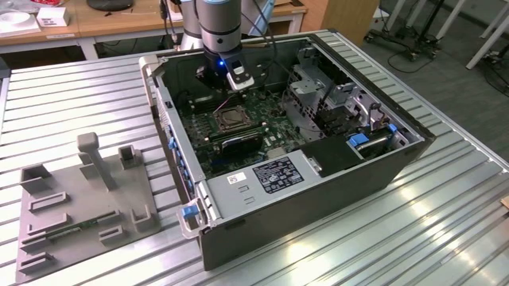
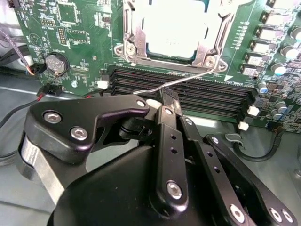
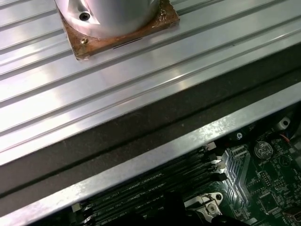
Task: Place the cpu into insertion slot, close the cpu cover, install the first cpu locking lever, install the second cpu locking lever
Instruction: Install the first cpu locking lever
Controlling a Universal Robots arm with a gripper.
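Evidently the work stands at a lever: in the second wrist view the gripper (image 2: pixel 168 100) has its fingers pressed together on the free end of a thin silver locking lever (image 2: pixel 197 76), whose wire runs to a corner of the socket across the black memory slots (image 2: pixel 214 96). The cpu (image 2: pixel 176 26) already lies in the insertion slot (image 1: pixel 226 117), and the cpu cover (image 2: pixel 133 44) appears to lie flat around its pale face; which of the two levers this is I cannot tell. To do the step well, I would judge that the pinch should stay at the lever's tip. The swing should follow the hinge's own arc and not drag sideways over the memory slots, and the wire should hook under its catch with no twist. The exterior view gives what the close one lacks. It shows the arm reaching into the open computer case (image 1: pixel 318 190), the socket at about 6 o'clock from the wrist, and a grey fixture tray (image 1: pixel 80 208) well apart at about 8 o'clock. The first wrist view adds the ribbed metal table (image 3: pixel 117 80) outside the case.
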